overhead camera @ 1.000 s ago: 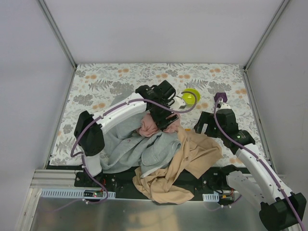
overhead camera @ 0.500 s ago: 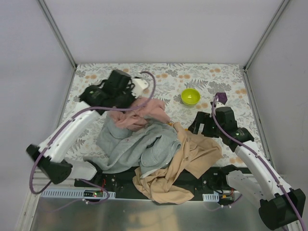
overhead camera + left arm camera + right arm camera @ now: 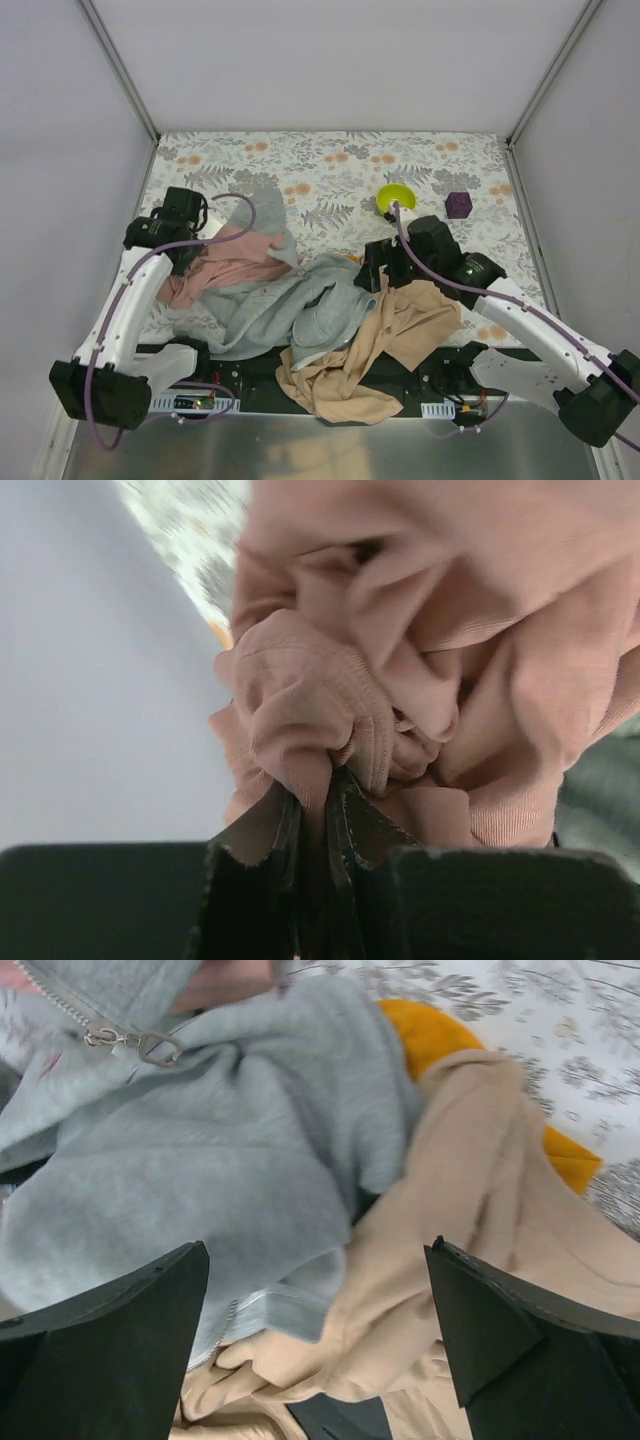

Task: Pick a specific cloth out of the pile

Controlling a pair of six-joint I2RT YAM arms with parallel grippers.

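Observation:
The cloth (image 3: 432, 1032) is bright orange-yellow and peeks out from under the grey hoodie (image 3: 220, 1150) and the tan garment (image 3: 470, 1210); a second corner of it shows further right. The pile (image 3: 300, 310) of grey and tan garments lies at the near middle of the table. My right gripper (image 3: 316, 1250) hovers open just above the seam between grey and tan, with the cloth beyond its fingertips; from above it (image 3: 378, 270) sits at the pile's far right edge. My left gripper (image 3: 318, 785) is shut on a fold of the dusty pink cloth (image 3: 235, 262), out at the left.
A lime-green bowl (image 3: 396, 197) stands just behind the right arm, and a small purple cube (image 3: 458, 205) sits to its right. The floral table cover (image 3: 330, 170) is bounded by white walls on three sides. Tan fabric hangs over the near edge (image 3: 335, 385).
My left gripper shut on the pink cloth and swung left and nearer, dragging it off the pile. The right arm moved left from beside the purple cube to over the pile.

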